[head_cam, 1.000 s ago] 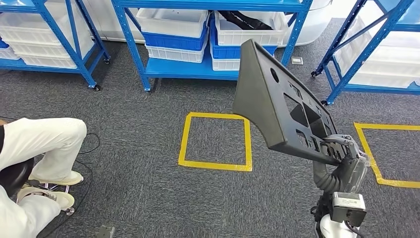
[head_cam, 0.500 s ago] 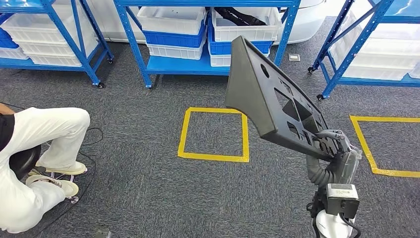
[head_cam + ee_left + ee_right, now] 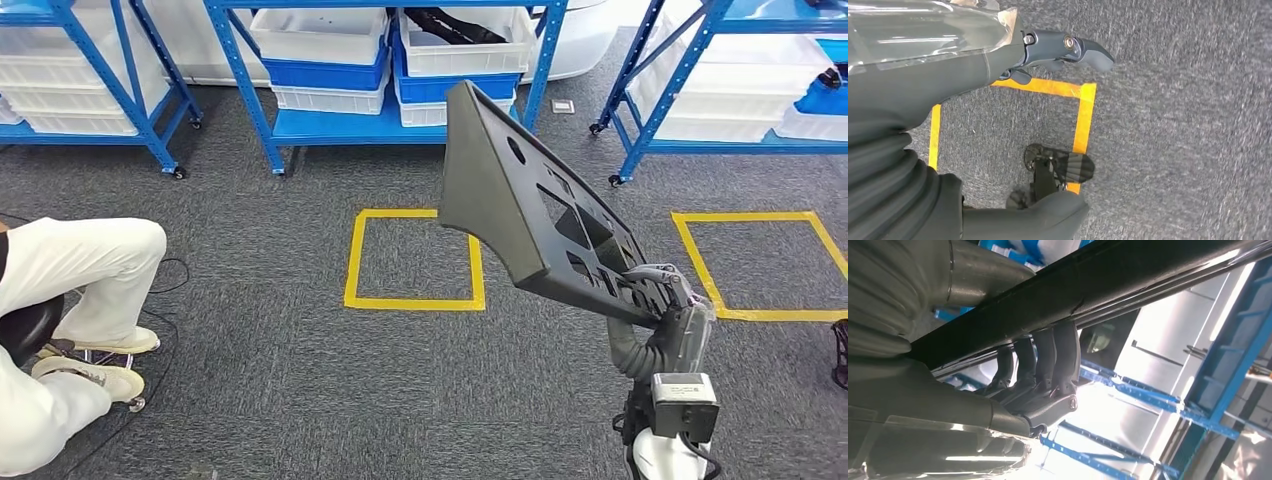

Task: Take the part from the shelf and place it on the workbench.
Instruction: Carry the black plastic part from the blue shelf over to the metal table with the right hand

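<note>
The part (image 3: 520, 200) is a large dark grey plastic panel with several cut-outs. It stands tilted in the air at the right of the head view, over the carpet. My right hand (image 3: 665, 295) grips its lower edge from below. In the right wrist view the dark fingers (image 3: 1043, 365) wrap over the rim of the part (image 3: 1108, 282). My left hand (image 3: 998, 60) hangs above the grey carpet, its fingers and thumb apart with nothing between them.
Blue shelves (image 3: 250, 90) with white and blue bins (image 3: 320, 45) line the back. Two yellow tape squares (image 3: 352, 260) (image 3: 700, 270) mark the carpet. A person in white (image 3: 70, 300) sits on a stool at the left. A dark object (image 3: 840, 352) lies at the right edge.
The whole picture has slid left, so the camera has turned right. The right-hand yellow square shows more fully. The part stays in my right hand.
</note>
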Action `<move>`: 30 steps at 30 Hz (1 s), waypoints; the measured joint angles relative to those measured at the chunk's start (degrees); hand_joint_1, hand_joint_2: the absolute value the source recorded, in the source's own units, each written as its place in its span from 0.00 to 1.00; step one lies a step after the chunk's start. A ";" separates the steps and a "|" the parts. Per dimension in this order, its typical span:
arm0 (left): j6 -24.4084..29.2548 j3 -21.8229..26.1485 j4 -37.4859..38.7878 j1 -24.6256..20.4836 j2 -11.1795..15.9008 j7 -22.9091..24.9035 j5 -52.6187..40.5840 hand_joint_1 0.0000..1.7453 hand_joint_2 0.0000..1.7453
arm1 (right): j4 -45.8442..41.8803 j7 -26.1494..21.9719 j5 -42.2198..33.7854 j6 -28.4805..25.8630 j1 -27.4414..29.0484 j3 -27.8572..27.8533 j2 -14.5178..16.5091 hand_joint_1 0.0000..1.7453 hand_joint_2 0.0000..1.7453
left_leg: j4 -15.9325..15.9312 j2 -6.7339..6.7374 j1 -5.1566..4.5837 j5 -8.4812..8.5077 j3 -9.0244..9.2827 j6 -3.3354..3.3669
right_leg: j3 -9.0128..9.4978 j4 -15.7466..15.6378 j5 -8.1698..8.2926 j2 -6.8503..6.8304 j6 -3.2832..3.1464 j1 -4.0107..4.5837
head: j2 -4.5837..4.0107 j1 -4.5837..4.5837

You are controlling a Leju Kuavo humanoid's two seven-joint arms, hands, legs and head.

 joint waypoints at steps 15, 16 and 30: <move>0.75 1.12 0.01 0.74 -0.50 0.10 0.50 0.00 1.00 | -2.62 1.36 1.37 0.42 1.54 0.09 0.11 1.00 1.00 | 5.17 -8.42 0.33 -3.61 0.12 0.24 | -1.45 -1.95 3.23 8.30 -4.15 1.33 | 0.00 -0.34; 0.75 1.13 0.01 0.76 -0.48 0.10 0.50 0.00 1.00 | -2.74 1.35 1.39 0.42 1.48 0.10 0.13 1.00 1.00 | 2.63 -9.57 0.23 -2.89 1.39 0.71 | -1.66 -1.93 3.41 8.95 -3.88 1.27 | 0.00 -0.36; 0.06 1.33 -0.01 0.76 -0.75 -0.76 -0.47 0.00 1.00 | -3.46 1.79 1.94 0.26 1.98 0.07 -0.34 1.00 1.00 | -0.77 -0.22 0.15 -0.76 1.38 0.91 | -4.30 5.16 -0.02 1.63 -0.27 0.20 | 0.00 0.24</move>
